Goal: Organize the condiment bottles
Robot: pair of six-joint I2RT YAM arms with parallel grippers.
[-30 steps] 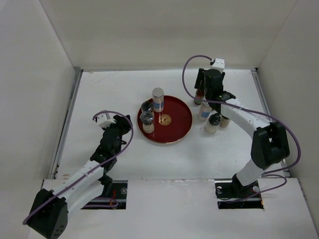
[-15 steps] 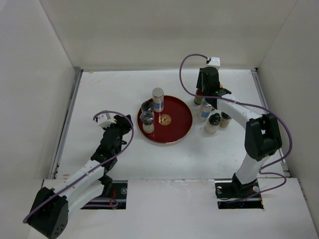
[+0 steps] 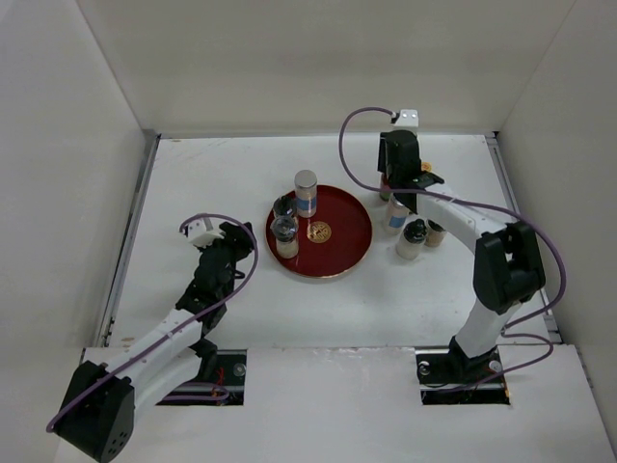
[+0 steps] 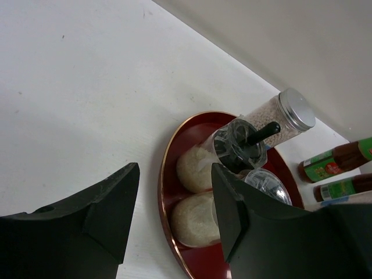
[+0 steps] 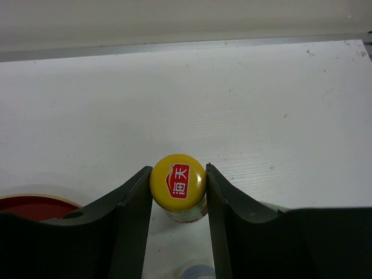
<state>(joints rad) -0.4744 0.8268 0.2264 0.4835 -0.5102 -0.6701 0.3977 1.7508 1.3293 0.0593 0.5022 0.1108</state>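
My right gripper (image 5: 178,187) is shut on the yellow cap of a slim brown bottle (image 5: 178,181) that stands on the table right of the red tray; in the top view the gripper (image 3: 393,183) covers most of it. A silver-capped cylinder (image 3: 396,214) and a dark-capped jar (image 3: 413,238) stand just in front, and a second brown bottle (image 3: 436,233) just to the right. On the tray stand a silver-capped cylinder (image 3: 306,193) and two dark-capped jars (image 3: 284,207) (image 3: 285,232). My left gripper (image 3: 236,246) is open and empty, left of the tray, its jaws (image 4: 174,174) facing the jars (image 4: 197,168).
The red round tray (image 3: 347,236) lies mid-table with a gold emblem at its centre. White walls enclose the table at the back and both sides. The left wrist view shows both brown bottles (image 4: 337,163) beyond the tray rim (image 4: 165,186).
My right gripper has closed on the brown bottle, which it now covers. The left arm has not moved.
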